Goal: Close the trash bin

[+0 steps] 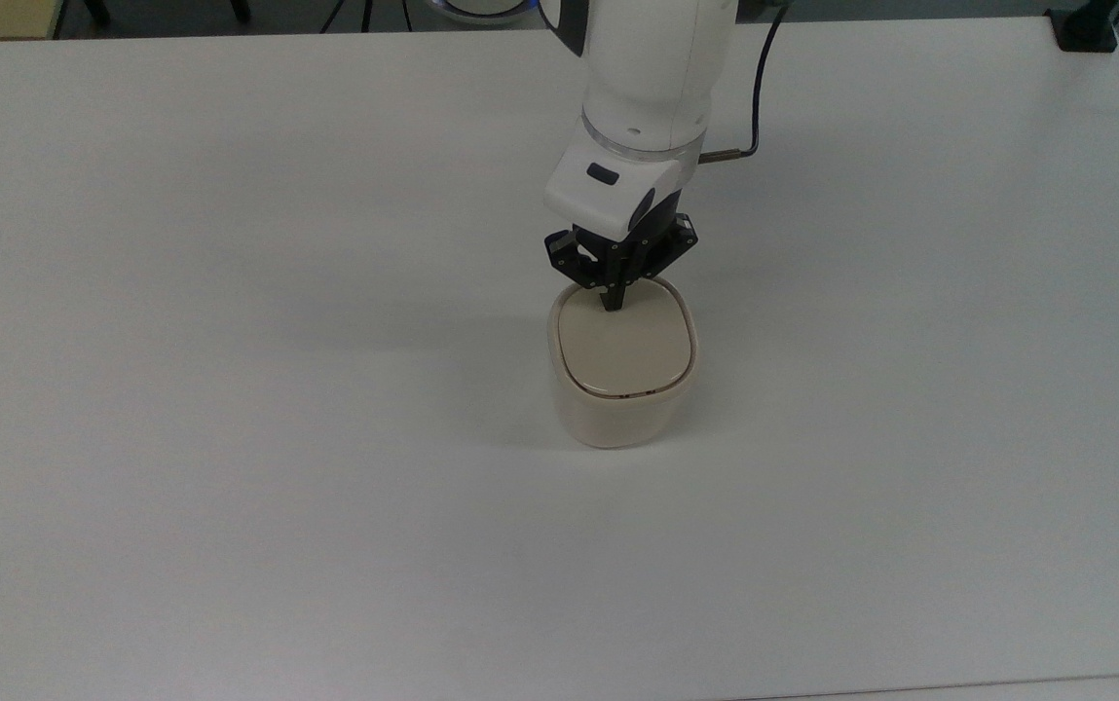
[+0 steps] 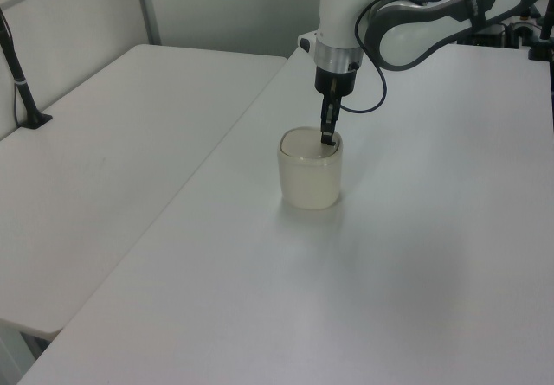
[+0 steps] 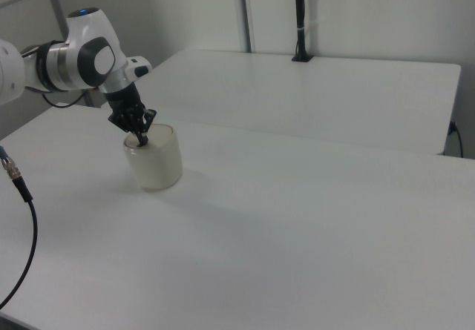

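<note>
Top view: the cream bin [image 1: 623,389] stands mid-bench [image 1: 228,389], lid flat (seated in the rim). The claw [image 1: 611,304], fingers pinched together holding nothing, touches the lid's far edge.

Left view: claw [image 2: 328,138] points down onto the bin [image 2: 310,177].

Right view: claw [image 3: 142,138] meets the bin [image 3: 154,159] top.

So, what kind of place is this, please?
Probably a robotics lab or test room: bare white tables, a robot arm with its gripper on a small trash bin, and a black pole clamped to the next table.

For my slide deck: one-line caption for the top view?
Gripper pressing the lid flat on a cream trash bin on a white table.
</note>
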`<action>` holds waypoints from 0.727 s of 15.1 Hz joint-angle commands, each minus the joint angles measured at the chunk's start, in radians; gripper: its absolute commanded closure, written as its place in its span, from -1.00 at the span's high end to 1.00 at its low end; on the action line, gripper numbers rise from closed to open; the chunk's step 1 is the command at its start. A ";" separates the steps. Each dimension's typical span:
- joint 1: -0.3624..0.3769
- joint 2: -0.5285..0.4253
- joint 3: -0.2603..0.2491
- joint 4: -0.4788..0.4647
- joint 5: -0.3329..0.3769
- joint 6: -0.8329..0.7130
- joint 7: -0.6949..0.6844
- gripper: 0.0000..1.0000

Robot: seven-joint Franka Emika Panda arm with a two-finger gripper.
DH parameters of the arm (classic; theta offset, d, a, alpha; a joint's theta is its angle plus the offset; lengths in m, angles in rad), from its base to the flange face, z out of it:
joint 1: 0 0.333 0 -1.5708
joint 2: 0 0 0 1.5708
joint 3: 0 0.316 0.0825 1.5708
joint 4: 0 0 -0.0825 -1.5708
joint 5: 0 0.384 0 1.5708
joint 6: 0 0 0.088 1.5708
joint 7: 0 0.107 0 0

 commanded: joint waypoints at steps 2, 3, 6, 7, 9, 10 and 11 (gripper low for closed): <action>-0.017 -0.071 -0.019 0.005 0.005 -0.085 -0.009 -0.88; -0.029 -0.084 -0.019 0.016 0.005 -0.118 -0.007 -0.88; -0.081 -0.153 -0.020 0.017 0.005 -0.217 -0.006 -0.87; -0.098 -0.179 -0.020 0.016 0.005 -0.253 -0.006 -0.85; -0.132 -0.229 -0.020 0.014 0.005 -0.331 -0.006 -0.79; -0.147 -0.250 -0.020 0.013 0.005 -0.360 -0.006 -0.75; -0.159 -0.272 -0.020 0.011 0.005 -0.385 -0.006 -0.72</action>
